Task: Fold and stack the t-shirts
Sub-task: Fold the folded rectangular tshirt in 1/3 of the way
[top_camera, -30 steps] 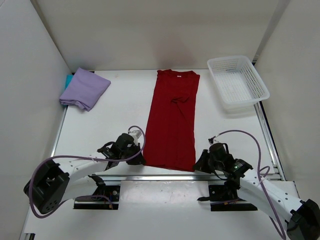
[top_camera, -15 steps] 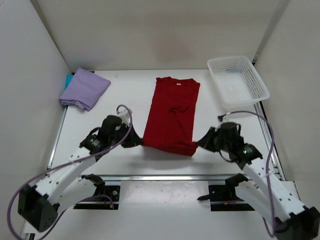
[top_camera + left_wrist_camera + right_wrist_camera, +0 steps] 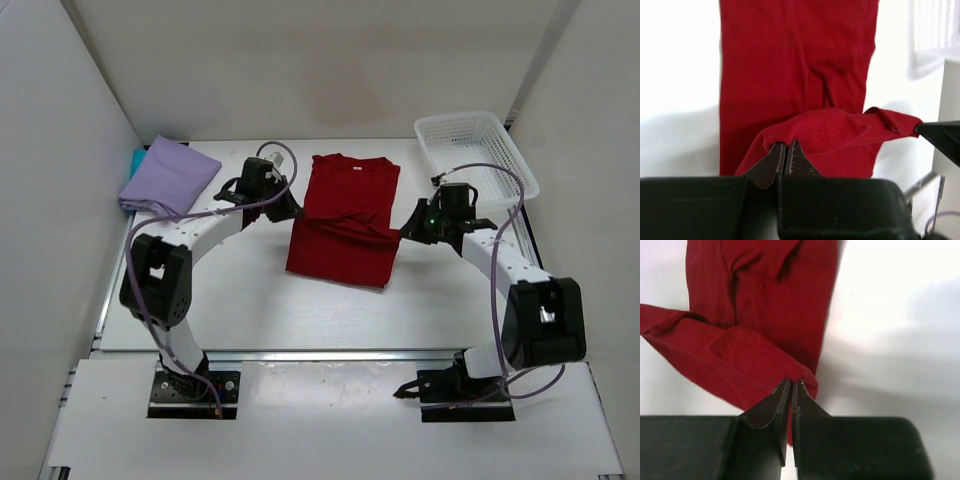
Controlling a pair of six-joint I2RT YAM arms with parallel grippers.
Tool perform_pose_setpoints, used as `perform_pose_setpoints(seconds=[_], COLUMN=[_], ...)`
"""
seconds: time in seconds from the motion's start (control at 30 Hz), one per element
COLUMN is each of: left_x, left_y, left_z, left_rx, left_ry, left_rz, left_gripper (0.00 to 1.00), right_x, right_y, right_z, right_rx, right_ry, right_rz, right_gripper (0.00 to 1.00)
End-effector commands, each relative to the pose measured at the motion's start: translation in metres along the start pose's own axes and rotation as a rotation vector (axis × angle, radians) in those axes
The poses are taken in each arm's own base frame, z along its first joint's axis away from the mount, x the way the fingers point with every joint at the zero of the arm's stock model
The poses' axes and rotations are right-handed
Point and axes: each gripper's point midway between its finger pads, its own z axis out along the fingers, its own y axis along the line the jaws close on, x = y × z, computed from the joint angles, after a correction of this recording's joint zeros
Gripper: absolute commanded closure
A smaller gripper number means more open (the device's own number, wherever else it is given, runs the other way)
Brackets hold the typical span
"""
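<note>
The deep red t-shirt (image 3: 345,225) lies in the middle of the table, its bottom hem lifted and carried back over its upper part. My left gripper (image 3: 293,213) is shut on the hem's left corner (image 3: 782,137). My right gripper (image 3: 403,236) is shut on the hem's right corner (image 3: 797,375). The hem hangs taut between them above the shirt. The lavender t-shirt (image 3: 170,177) lies folded at the back left, on top of the teal t-shirt (image 3: 135,160), of which only an edge shows.
A white mesh basket (image 3: 475,163) stands at the back right, just behind my right arm. White walls close the table at the left, back and right.
Both grippers have carried the red shirt's bottom hem from the near edge of the table up and back toward the collar, folding the shirt over itself.
</note>
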Motion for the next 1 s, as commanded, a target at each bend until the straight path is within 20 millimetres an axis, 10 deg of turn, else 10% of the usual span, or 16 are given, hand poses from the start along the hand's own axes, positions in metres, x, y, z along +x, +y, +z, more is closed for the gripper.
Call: perform_pose_setpoints(seconds=[0.0,0.27,0.37,0.47,0.63,0.8,0.97], left_x=[-0.038,-0.046,-0.045,-0.064,-0.075,0.029,0.087], left_y=[-0.006,0.025,0.037,0.025,-0.011,-0.007,0.036], left_z=[0.014,0.079,0.088,0.071,0.020,0.022,0.040], left_rx=[0.012,-0.063,-0.072,0.001,0.077,0.097,0.047], left_ry=[-0.056,0.008,0.021,-0.060,-0.183,-0.087,0.057], left_rz=[0.027,-0.009,-0.049,-0.081,-0.057,-0.044,-0.122], left_gripper=[1.00,0.98,0.85,0.62,0.60,0.67,0.73], right_x=[-0.045,-0.071,-0.079,-0.089,-0.088,-0.012,0.059], right_y=[0.016,-0.011,-0.015,-0.008,0.005,0.046,0.034], right_z=[0.016,0.071,0.081,0.076,0.047,0.045,0.062], right_rx=[-0.072,-0.028,-0.015,-0.009,0.067,-0.046,-0.023], right_ry=[-0.102,-0.052,-0.044,-0.062,-0.155,-0.109,0.033], right_rz=[-0.064,-0.016,-0.009,-0.022,-0.052,-0.110,-0.146], right_gripper=[0.99,1.00,0.84,0.65,0.54,0.99,1.00])
